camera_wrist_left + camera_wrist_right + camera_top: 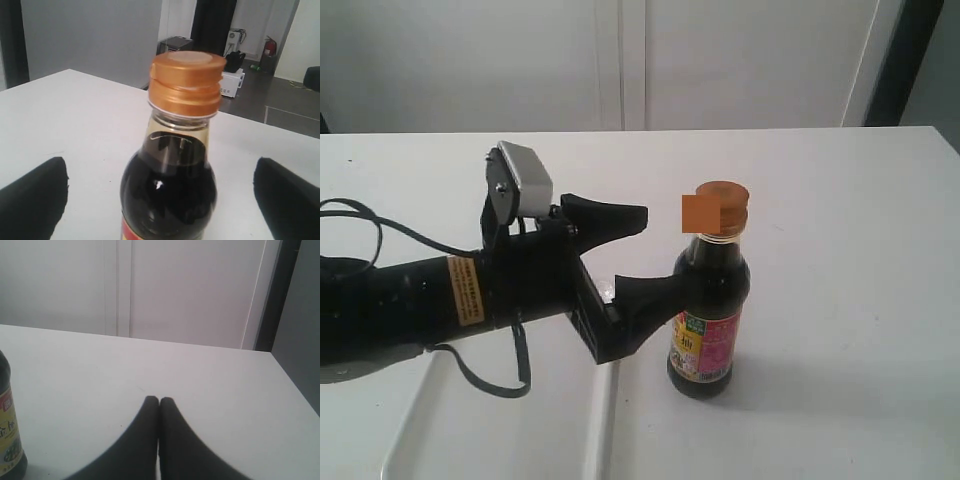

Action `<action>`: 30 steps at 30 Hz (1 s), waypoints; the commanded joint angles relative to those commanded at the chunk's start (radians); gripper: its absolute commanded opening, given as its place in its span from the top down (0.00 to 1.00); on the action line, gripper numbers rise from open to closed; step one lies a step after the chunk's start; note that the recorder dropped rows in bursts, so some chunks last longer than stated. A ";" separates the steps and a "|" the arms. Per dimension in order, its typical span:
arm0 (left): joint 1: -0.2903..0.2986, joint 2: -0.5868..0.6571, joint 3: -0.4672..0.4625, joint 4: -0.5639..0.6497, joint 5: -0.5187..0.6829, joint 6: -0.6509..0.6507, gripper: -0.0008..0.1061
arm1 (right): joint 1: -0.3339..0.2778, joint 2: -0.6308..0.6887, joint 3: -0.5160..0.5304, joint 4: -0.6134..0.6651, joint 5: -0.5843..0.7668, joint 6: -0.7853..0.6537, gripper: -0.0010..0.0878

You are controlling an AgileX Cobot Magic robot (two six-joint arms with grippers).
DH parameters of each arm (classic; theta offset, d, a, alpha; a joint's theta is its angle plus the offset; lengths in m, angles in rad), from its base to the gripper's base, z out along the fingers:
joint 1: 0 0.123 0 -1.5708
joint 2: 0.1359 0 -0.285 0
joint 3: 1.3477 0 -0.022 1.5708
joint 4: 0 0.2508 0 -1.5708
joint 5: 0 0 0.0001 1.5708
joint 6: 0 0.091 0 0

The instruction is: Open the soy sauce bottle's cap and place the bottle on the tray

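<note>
The soy sauce bottle (710, 310) stands upright on the white table, dark liquid up to its neck. Its golden-brown cap (722, 205) is closed. My left gripper (658, 255) reaches in from the left and is open, one black finger on each side of the bottle's shoulders. In the left wrist view the bottle (167, 190) and cap (186, 82) fill the middle, and the fingers (32, 202) stay well apart from the glass. The white tray (603, 420) lies under my left arm at the lower left. My right gripper (159, 401) is shut on nothing, with the bottle (9, 430) off to its side.
The white table (840, 250) stretches right and behind the bottle to a pale wall. A black cable (380, 225) loops beside the left arm. The right arm does not show in the exterior view.
</note>
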 joint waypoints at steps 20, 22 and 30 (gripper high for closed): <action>-0.057 0.224 -0.161 0.021 0.000 0.024 0.01 | 0.000 0.000 0.000 -0.003 0.000 0.000 0.99; -0.059 0.260 -0.188 0.021 0.000 0.021 0.01 | 0.000 0.000 0.000 -0.003 0.000 0.000 0.99; -0.099 0.343 -0.271 0.018 0.007 0.020 0.01 | 0.000 0.000 0.000 -0.003 0.000 0.000 0.99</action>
